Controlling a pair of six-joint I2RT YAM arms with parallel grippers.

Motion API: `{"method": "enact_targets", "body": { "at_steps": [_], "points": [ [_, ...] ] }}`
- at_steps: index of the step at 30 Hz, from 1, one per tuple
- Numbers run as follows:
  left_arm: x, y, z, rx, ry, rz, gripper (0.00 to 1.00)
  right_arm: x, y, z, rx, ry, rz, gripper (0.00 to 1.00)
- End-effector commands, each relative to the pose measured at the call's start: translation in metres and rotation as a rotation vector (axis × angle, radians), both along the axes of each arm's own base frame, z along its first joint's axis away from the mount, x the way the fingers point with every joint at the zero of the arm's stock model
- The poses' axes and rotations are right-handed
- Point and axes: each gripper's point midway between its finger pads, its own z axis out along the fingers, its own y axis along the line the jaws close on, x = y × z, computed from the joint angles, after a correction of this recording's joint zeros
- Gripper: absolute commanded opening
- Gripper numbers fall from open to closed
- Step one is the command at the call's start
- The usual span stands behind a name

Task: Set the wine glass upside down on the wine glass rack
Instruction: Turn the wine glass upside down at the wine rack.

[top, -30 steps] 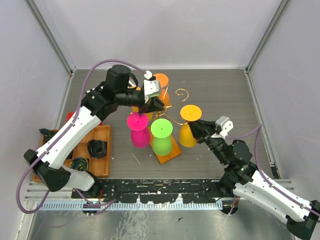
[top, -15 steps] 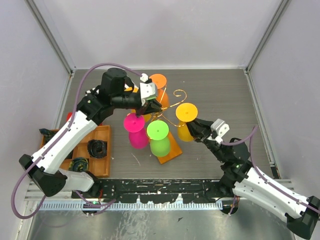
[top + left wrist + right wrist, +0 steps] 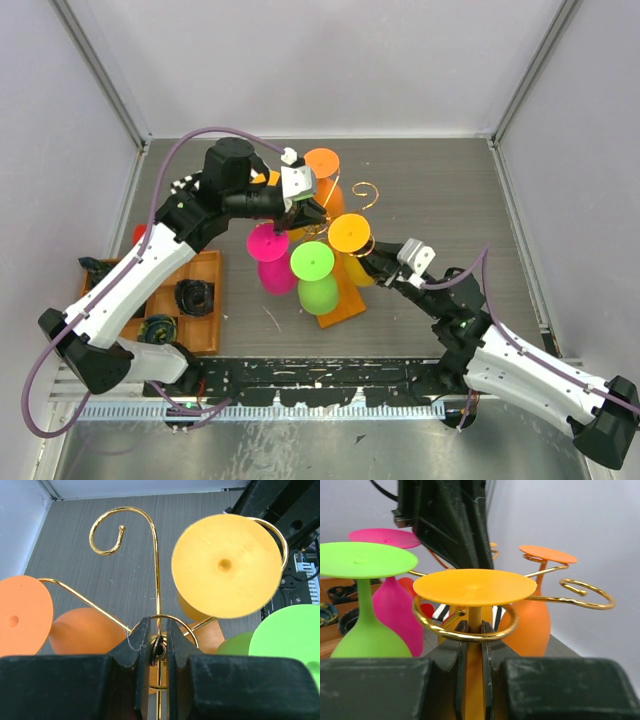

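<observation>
**While the yellow glass hangs on fingers alone, one slip can upset the whole stand**

Because the right gripper (image 3: 474, 630) is closed tight on the stem of the upside-down yellow wine glass (image 3: 472, 587), the glass is carried by those fingers alone. Its foot sits just above a curled hook (image 3: 426, 622) of the wine glass rack (image 3: 345, 303). The stem stands inside the loop, and the foot seems not to rest on the wire yet.

If the fingers let go too high, the glass drops onto the hook and may bounce out through the gap. It could also swing into the green glass (image 3: 312, 260) just beside it. A sideways pull would drag the thin wire and rock the rack, shaking the pink glass (image 3: 268, 243) and the orange glass (image 3: 322, 163) that hang there too.

The left gripper (image 3: 158, 630) is nearly shut, pinching the rack's central post near the top. Should that pinch slide on the smooth wire, the stand could twist or tip.

A wooden tray (image 3: 215, 300) lies to the left. At least two compartments hold dark coiled things (image 3: 195, 296) that I cannot identify, and the left arm hides part of it.
</observation>
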Motion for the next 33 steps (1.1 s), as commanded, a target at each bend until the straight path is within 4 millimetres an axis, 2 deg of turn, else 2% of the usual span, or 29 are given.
{"method": "enact_targets", "body": {
  "at_steps": [1, 9, 19, 28, 33],
  "points": [
    [-0.001, 0.001, 0.009, -0.028, -0.03, 0.008, 0.0, -0.02, 0.01, 0.024, 0.011, -0.084, 0.108, 0.01],
    [0.0, 0.002, 0.01, -0.03, -0.035, 0.014, 0.0, -0.033, 0.004, 0.023, 0.04, -0.09, 0.141, 0.01],
    [0.001, 0.002, 0.009, -0.03, -0.036, 0.02, 0.0, -0.033, -0.014, 0.025, 0.105, -0.06, 0.092, 0.01],
    [0.001, 0.003, 0.01, -0.034, -0.041, 0.022, 0.0, -0.021, -0.029, 0.023, 0.149, -0.01, -0.006, 0.01],
    [0.0, 0.003, 0.011, -0.038, -0.042, 0.023, 0.0, -0.006, -0.026, 0.015, 0.115, 0.052, -0.055, 0.01]
  ]
}}
